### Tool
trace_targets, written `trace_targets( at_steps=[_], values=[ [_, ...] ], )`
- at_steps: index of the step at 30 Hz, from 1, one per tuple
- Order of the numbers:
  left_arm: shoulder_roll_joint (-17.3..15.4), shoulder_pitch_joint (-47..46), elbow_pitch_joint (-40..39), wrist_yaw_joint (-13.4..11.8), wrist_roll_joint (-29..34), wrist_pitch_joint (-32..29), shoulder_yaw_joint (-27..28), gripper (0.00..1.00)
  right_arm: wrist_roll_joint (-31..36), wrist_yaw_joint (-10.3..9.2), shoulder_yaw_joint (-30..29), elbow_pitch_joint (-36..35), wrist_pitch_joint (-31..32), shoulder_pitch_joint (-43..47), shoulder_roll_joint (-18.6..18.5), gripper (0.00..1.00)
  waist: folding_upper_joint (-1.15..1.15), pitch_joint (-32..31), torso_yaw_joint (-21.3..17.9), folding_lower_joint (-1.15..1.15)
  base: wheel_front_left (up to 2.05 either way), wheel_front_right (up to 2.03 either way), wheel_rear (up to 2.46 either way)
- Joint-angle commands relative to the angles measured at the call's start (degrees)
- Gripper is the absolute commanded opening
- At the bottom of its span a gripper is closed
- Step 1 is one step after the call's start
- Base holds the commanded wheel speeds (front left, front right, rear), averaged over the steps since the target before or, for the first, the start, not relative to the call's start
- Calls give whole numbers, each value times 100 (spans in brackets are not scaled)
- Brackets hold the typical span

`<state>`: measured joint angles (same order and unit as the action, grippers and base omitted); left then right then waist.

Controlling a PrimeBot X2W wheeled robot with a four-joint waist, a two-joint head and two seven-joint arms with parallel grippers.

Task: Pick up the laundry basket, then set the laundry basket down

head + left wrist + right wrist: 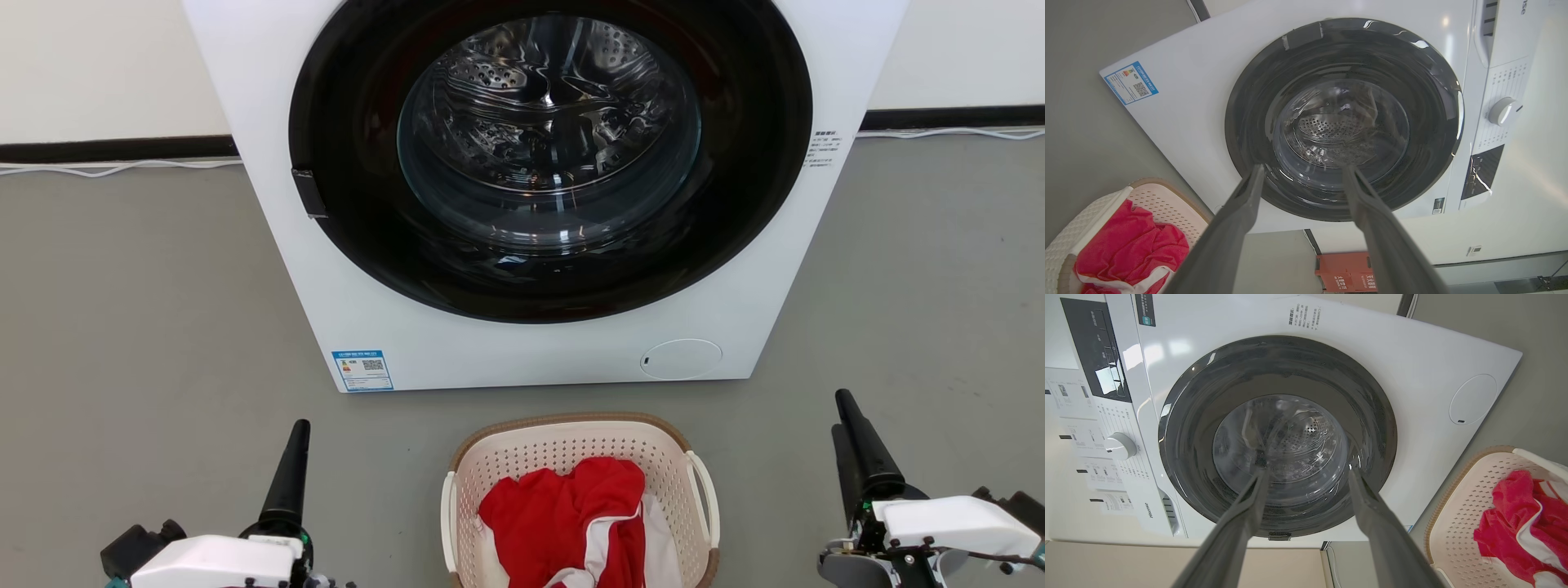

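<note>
Dark two-finger left gripper & right gripper: both spread wide, empty, low each side of cream holey plastic laundry basket. Basket on grey floor, near white washing machine. Guess: set to reach white loop handles.

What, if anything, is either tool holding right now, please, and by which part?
Nothing: the left tool and right tool are both open and empty, apart from the basket between them.
</note>
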<state>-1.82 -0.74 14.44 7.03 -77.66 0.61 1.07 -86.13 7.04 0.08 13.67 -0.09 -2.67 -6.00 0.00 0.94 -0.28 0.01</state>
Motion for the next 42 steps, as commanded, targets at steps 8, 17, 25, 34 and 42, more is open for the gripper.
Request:
trace_targets(
  at_steps=[8,17,25,34,42],
  values=[
    [-51,-228,-262,-4,1034,172,-79,100,791,19,151,-223,-222,-272,-164,100,0,3,1,-1,0,0,0],
    [-57,-239,-323,-188,1921,323,-244,100,1652,22,309,-248,-374,-306,-284,100,0,22,4,-1,0,0,0],
    [-62,-243,-388,-291,2514,440,-343,100,2307,24,356,-234,-491,-317,-311,100,0,27,5,-1,0,0,0],
    [-69,-221,-467,-381,3168,591,-449,100,3008,27,466,-178,-642,-325,-356,100,0,-5,9,-1,0,0,0],
    [-76,-217,-517,-434,3755,742,-542,100,3523,31,563,-191,-794,-333,-409,100,0,-22,18,-1,0,0,0]
  ],
)
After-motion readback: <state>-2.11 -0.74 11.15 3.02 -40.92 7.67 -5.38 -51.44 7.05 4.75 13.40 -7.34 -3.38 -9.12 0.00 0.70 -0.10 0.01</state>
